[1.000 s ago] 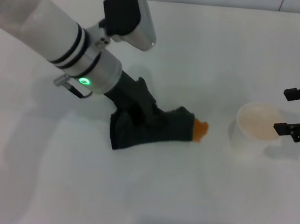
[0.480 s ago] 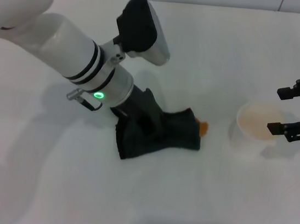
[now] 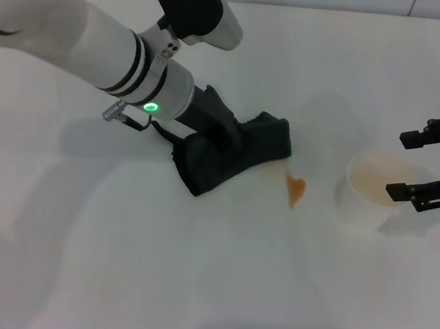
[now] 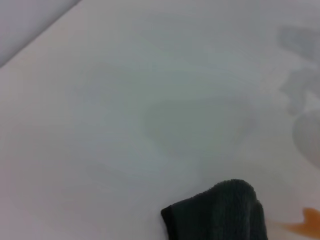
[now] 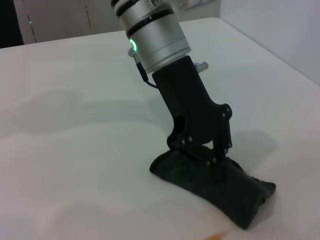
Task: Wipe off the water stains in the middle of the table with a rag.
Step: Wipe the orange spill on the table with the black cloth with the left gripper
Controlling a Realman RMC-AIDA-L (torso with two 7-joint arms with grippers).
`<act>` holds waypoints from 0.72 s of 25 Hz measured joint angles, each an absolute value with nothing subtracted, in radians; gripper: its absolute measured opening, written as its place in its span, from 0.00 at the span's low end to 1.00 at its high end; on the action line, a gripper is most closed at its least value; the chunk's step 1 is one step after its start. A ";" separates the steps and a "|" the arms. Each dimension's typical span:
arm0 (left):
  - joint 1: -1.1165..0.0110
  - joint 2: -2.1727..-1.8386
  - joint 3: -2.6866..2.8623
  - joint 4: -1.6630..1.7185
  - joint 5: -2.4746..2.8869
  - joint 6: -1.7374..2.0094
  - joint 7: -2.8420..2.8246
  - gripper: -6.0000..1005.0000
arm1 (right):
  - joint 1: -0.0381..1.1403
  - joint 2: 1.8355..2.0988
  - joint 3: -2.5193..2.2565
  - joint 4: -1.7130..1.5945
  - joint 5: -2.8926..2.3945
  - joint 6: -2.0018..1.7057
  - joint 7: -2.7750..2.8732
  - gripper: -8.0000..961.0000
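Rag [image 3: 233, 156] bunched as an oblong wad near mid-table [image 3: 187, 290], long axis diagonal, far end pointing toward the right gripper, near end toward the robot. Left gripper [image 3: 222, 139] pressed down into the wad, fingers clenched on the cloth. Orange-brown water stains [image 3: 294, 190] uncovered, just beside the rag's far end. Right gripper [image 3: 421, 167] at the white paper cup [image 3: 372, 189], fingers spread.

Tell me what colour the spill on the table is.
Orange-brown spill, clearest in the head view.
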State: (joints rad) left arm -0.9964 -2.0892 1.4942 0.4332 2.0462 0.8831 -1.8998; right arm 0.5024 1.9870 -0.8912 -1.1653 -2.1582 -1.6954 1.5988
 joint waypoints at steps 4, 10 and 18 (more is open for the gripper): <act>-1.014 -2.100 1.520 0.413 2.035 0.880 -1.886 0.08 | 0.504 1.993 -0.893 -1.166 -2.158 -1.695 1.589 0.88; -1.034 -2.096 1.784 0.425 1.850 0.923 -1.886 0.08 | 0.502 1.998 -0.893 -1.166 -2.158 -1.695 1.583 0.88; -1.015 -2.094 1.812 0.471 1.837 1.096 -1.890 0.08 | 0.504 1.998 -0.891 -1.166 -2.158 -1.696 1.585 0.88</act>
